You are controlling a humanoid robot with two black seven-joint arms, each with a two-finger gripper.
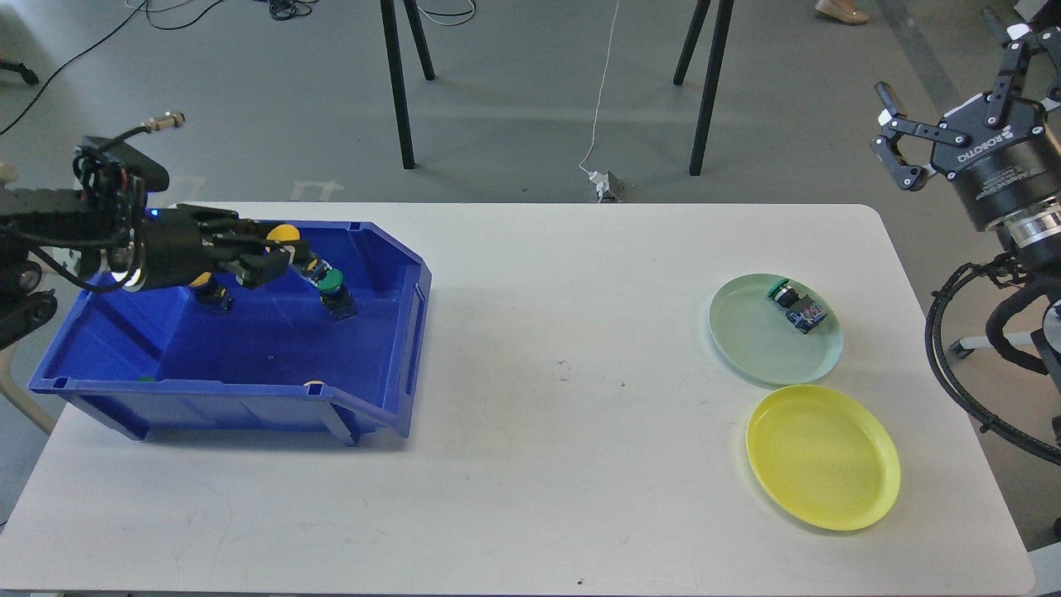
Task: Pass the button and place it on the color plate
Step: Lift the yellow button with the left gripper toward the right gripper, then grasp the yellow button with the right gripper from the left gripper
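Two plates lie on the right part of the white table [530, 348]: the green plate [750, 348] carries one green-capped button [796, 307] near its far rim, and the yellow plate [821, 456] just beside it, nearer to me, carries nothing. The left gripper [278, 261] reaches into the blue bin [249, 390] on the left, its fingers close around a button with a yellow cap, but I cannot tell if they really grip it; a green button [333, 286] lies just beside it in the bin. The right gripper [945, 87] hangs high above the table's far right edge, with fingers spread wide and nothing between them.
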